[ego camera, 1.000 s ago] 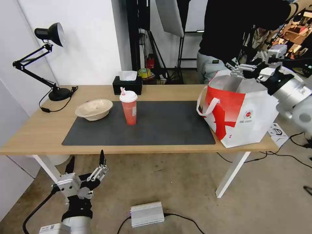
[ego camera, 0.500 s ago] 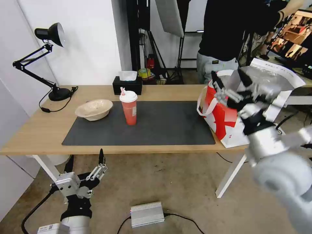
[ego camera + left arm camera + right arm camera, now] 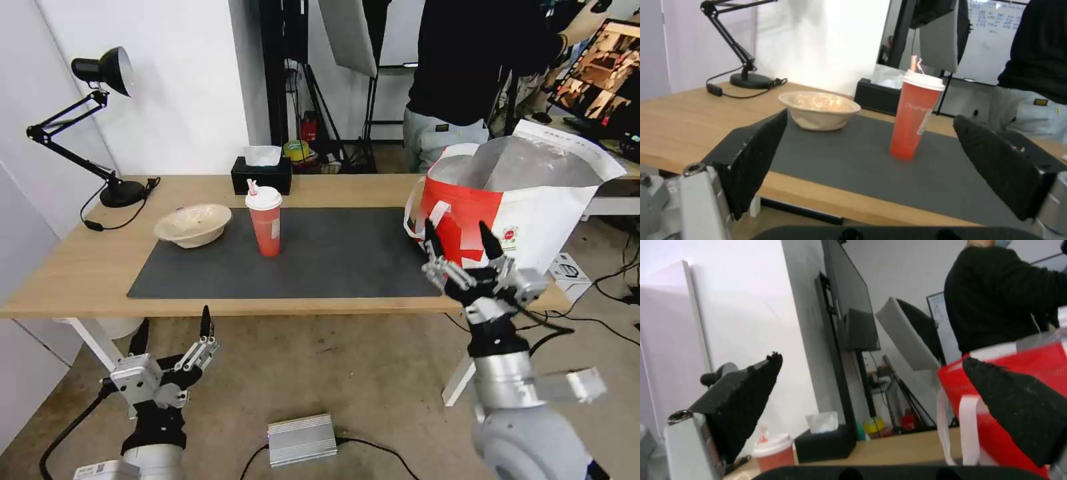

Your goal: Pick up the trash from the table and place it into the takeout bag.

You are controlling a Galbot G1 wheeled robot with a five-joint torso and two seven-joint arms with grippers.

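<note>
Left gripper [image 3: 173, 337]: above table height, in front of table's near edge toward its left end. Fingers spread wide, tips pointing up, nothing between them. Wrist and forearm run down beneath it. In left wrist view, black fingers [image 3: 756, 159] stand well apart.

Right gripper [image 3: 457, 242]: raised in front of table's near right corner, well above near-edge level. Fingers apart, tips up, holding nothing. Forearm nearly vertical below, silver wrist segment then grey elbow joint. In right wrist view, fingers [image 3: 740, 403] wide apart.

Black tissue box [image 3: 261, 175] near desk lamp [image 3: 100, 70].
</note>
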